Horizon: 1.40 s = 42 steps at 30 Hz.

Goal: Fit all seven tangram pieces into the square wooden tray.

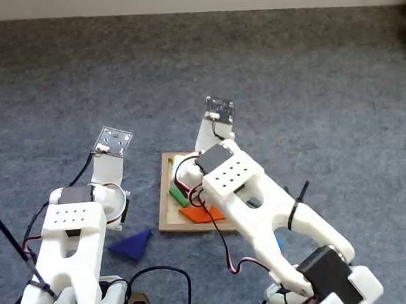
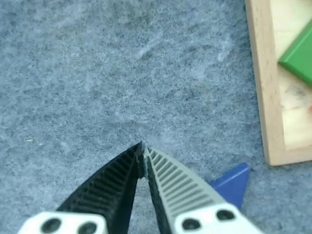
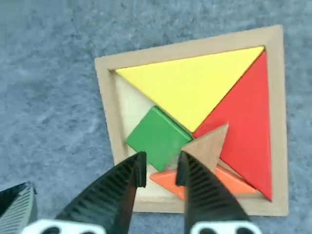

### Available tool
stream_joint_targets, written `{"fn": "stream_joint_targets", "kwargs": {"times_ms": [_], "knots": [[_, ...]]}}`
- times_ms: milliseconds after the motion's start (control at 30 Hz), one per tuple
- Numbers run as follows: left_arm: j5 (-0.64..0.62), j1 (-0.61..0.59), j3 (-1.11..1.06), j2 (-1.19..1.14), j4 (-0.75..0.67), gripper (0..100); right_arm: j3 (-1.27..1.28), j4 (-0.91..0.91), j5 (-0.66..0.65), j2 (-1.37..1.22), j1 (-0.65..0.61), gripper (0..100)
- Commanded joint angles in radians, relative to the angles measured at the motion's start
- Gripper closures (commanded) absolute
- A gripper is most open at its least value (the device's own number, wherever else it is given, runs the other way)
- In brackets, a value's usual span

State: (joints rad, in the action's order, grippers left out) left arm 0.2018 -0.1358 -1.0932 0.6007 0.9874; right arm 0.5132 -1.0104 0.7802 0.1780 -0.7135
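Observation:
The square wooden tray (image 3: 105,117) holds a yellow triangle (image 3: 195,83), a red triangle (image 3: 246,122), a green square (image 3: 156,136), a bare-wood triangle (image 3: 207,146) lying tilted over its neighbours, and an orange piece (image 3: 217,184). My right gripper (image 3: 161,168) hovers open above the green square and the orange piece, holding nothing. A blue triangle (image 1: 133,245) lies on the carpet just outside the tray (image 1: 166,201). My left gripper (image 2: 142,150) is shut and empty over the carpet, with the blue triangle (image 2: 233,183) close beside it and the tray's edge (image 2: 265,97) further off.
Grey carpet (image 1: 311,93) surrounds the tray. The right arm (image 1: 257,204) covers most of the tray in the high view. A small light-blue bit (image 1: 278,243) shows beneath that arm. The left gripper's fingertip (image 3: 17,204) shows at a corner of the right wrist view.

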Motion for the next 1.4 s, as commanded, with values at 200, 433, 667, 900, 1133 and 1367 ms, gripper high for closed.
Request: {"fn": "stream_joint_targets", "kwargs": {"times_ms": [200,433,667,900,1133,1367], "knots": [[-0.003,-0.005,0.013,0.024,-0.012,99,0.077,-0.008,-0.137,0.030,0.084,99.5],[-0.003,-0.005,0.013,0.024,-0.012,99,0.094,-0.156,-0.258,0.099,0.096,99.5],[-0.003,-0.005,0.013,0.024,-0.012,99,0.097,-0.154,-0.304,0.012,0.096,99.5],[-0.003,-0.005,0.013,0.024,-0.012,99,0.087,-0.148,-0.301,-0.128,0.087,99.5],[-0.003,-0.005,0.013,0.024,-0.012,99,0.039,-0.111,-0.299,-0.137,0.015,99.5],[-0.003,-0.005,0.013,0.024,-0.012,99,-0.068,-0.111,-0.299,-0.145,-0.008,99.5]]}}
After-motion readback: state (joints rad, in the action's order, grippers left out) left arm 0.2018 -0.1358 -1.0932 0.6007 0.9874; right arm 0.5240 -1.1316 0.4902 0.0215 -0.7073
